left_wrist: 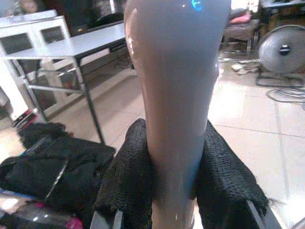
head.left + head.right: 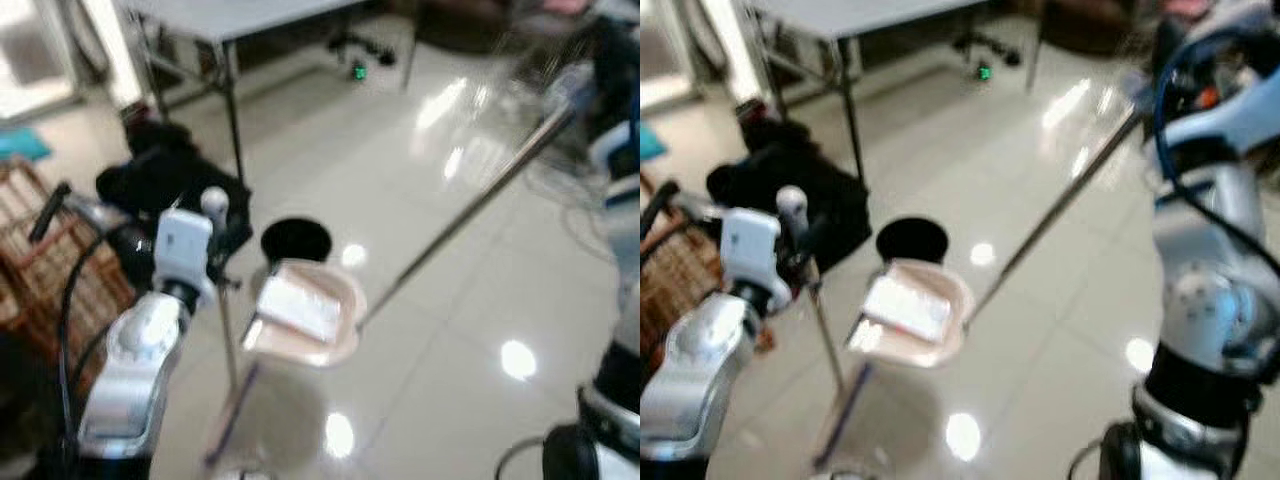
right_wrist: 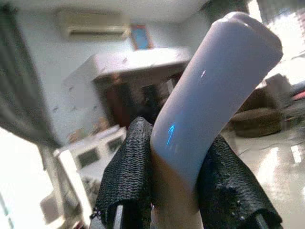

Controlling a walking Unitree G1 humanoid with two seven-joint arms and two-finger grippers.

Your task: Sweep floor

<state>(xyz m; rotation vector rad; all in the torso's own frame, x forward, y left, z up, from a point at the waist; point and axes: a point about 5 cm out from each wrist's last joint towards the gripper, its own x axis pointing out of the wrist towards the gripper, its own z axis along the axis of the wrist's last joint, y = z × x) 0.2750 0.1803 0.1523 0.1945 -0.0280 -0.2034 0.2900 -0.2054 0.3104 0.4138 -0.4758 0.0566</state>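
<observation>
Left pincer (image 1: 174, 191) clamps the broom handle (image 1: 174, 95) — head (image 2: 300, 312) hanging below.

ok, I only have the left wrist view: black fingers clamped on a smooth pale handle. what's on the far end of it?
Observer: A broom head. The left gripper holds its long upright handle, and white paper scrap lies in the pale pink plastic dustpan.
Operator: Where is the dustpan relative to a bin?
Observer: A black round container, probably a bin, stands on the glossy tiled floor just behind the dustpan.
Operator: And the right arm?
Observer: The right gripper is shut on a rounded white dustpan grip. Its thin metal pole slants down to the dustpan.
</observation>
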